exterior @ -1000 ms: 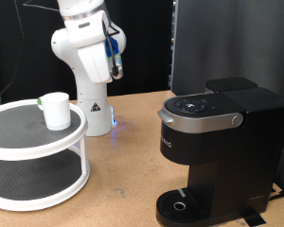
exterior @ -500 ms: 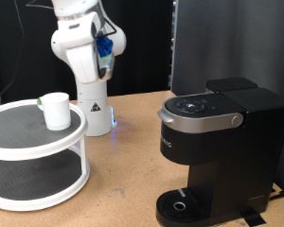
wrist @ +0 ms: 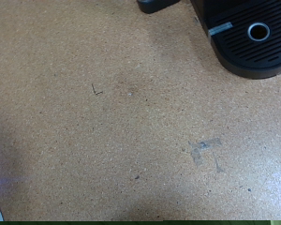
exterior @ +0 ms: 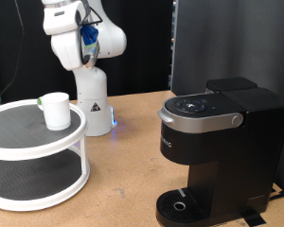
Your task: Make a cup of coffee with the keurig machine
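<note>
The white cup (exterior: 56, 110) stands on the top tier of a white two-tier round stand (exterior: 38, 151) at the exterior view's left. A small bit of green shows on the cup's handle. The black keurig machine (exterior: 221, 147) stands at the exterior view's right, lid shut, its round drip base (exterior: 183, 205) empty. The drip base also shows in the wrist view (wrist: 249, 39). The white arm (exterior: 76, 38) rises at the top left. My gripper shows at the top of the exterior view.
The surface is brown cork board (exterior: 123, 180); the wrist view shows a bare stretch of it (wrist: 112, 122). A black backdrop hangs behind. The robot's white base (exterior: 95, 109) stands behind the stand, with a small blue light beside it.
The arm's upper links have swung up and towards the exterior view's left. The cup and machine have not moved.
</note>
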Available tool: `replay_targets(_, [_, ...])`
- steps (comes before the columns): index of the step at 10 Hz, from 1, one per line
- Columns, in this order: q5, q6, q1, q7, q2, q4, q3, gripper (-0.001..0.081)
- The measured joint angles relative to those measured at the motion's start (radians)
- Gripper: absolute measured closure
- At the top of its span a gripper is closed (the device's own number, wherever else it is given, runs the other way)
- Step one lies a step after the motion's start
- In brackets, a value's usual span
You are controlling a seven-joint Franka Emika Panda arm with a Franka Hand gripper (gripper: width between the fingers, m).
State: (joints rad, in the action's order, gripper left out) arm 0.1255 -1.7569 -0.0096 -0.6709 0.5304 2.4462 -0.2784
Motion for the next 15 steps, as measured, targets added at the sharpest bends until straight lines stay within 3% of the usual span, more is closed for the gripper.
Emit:
replay_targets(2, [0.057, -0.114, -0.01, 0.124, 0.004, 0.031, 0.003, 0.0802])
replay_targets(4, [0.114, -0.145, -0.027, 0.176, 0.016, 0.044, -0.01, 0.0802])
replay_targets(11, [0.06, 0.079, -0.079, -0.009, 0.169, 0.046, -0.138, 0.0802])
replay_targets(15, [0.054, 0.119, -0.079, -0.069, 0.167, 0.044, -0.168, 0.0802])
